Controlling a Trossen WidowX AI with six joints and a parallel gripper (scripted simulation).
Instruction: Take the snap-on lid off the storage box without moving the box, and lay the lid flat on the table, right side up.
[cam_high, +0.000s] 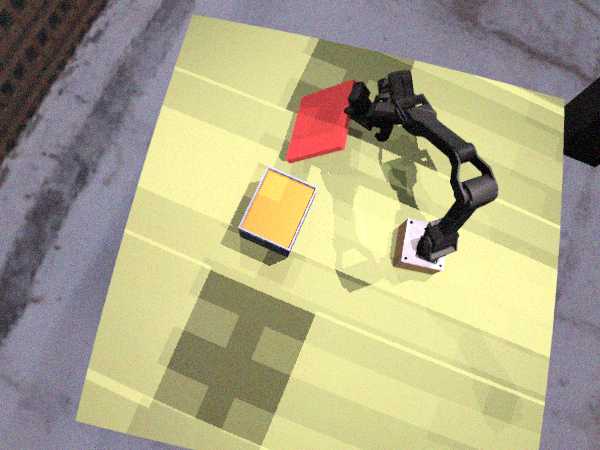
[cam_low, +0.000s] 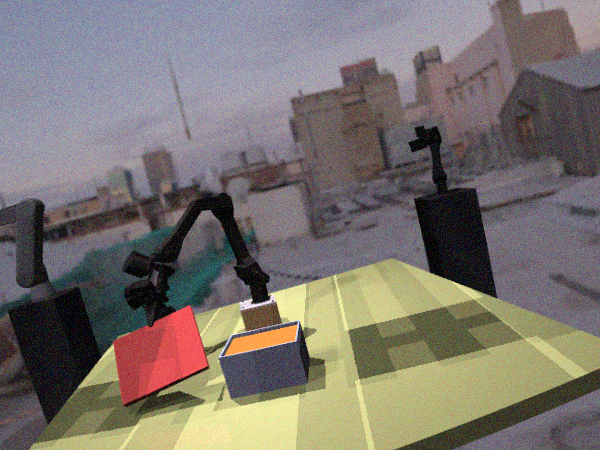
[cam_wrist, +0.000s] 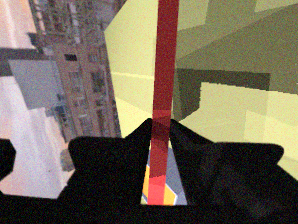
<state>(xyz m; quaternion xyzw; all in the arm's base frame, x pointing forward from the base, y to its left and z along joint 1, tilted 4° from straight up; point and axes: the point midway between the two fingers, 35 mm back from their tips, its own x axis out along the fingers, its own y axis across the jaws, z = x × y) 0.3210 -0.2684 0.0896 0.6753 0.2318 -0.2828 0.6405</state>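
The red lid (cam_high: 322, 122) (cam_low: 160, 357) (cam_wrist: 166, 45) is off the box. It is held by one edge, steeply tilted in the air above the table, beside the box. My gripper (cam_high: 351, 111) (cam_low: 154, 320) (cam_wrist: 159, 122) is shut on that edge, and in the wrist view the lid runs edge-on between the fingertips. The storage box (cam_high: 279, 209) (cam_low: 265, 365) stands upright and open on the table, with blue-grey walls and an orange inside. Whether the lid's lowest corner touches the table is hard to tell; a shadow lies beneath it.
The table (cam_high: 165, 250) (cam_low: 330, 420) has a yellow patterned top with dark shadow patches. My arm's base sits on a brown block (cam_high: 398, 245) (cam_low: 261, 318) with a white top, to the box's right in the top view. Dark pedestals (cam_low: 455, 240) (cam_low: 55, 345) with other arms stand beyond the table.
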